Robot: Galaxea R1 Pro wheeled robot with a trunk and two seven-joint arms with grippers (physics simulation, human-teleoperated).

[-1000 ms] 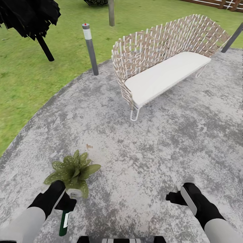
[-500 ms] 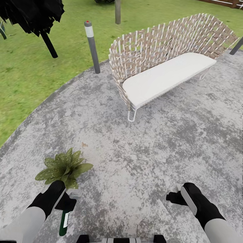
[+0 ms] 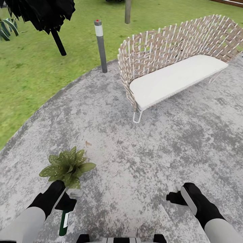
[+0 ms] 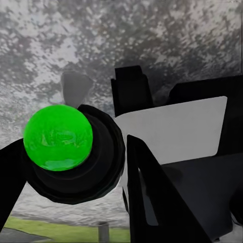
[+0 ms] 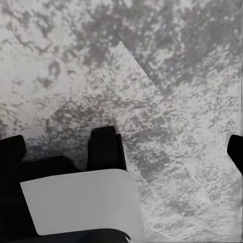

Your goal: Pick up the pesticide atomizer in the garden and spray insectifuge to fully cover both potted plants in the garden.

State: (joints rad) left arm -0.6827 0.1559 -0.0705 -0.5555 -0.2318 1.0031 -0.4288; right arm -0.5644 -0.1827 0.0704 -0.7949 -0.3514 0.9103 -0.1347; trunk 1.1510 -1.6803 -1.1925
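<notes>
- On the stone patio (image 3: 141, 162), the potted plant (image 3: 67, 166) is the landmark: its speckled leaves spread just ahead of the left gripper (image 3: 65, 202), and its pot is hidden under the leaves.
- Left gripper is closed around the spray bottle (image 3: 63, 221), which hangs downward from it on the near side of the plant, green body and white label showing below the black fingers.
- From the left wrist camera, the bottle's top is seen end on as a bright green dome (image 4: 58, 136) in a black collar, clamped between the fingers (image 4: 152, 202).
- Right gripper (image 3: 175, 197) hovers well to the right of the plant over bare stone; it holds nothing, and the right wrist camera shows its fingers (image 5: 104, 147) spread apart with patio between them.
- Beyond the plant stand a wicker bench (image 3: 175, 64) with a white cushion and a grey lamp post (image 3: 100, 45) at the edge of the lawn (image 3: 33, 77).
- Progress, as a judgement: picking up the bottle is done and the robot is at one plant. No spray or coating is visible on the leaves, so covering this plant appears to remain, as does the second plant.
</notes>
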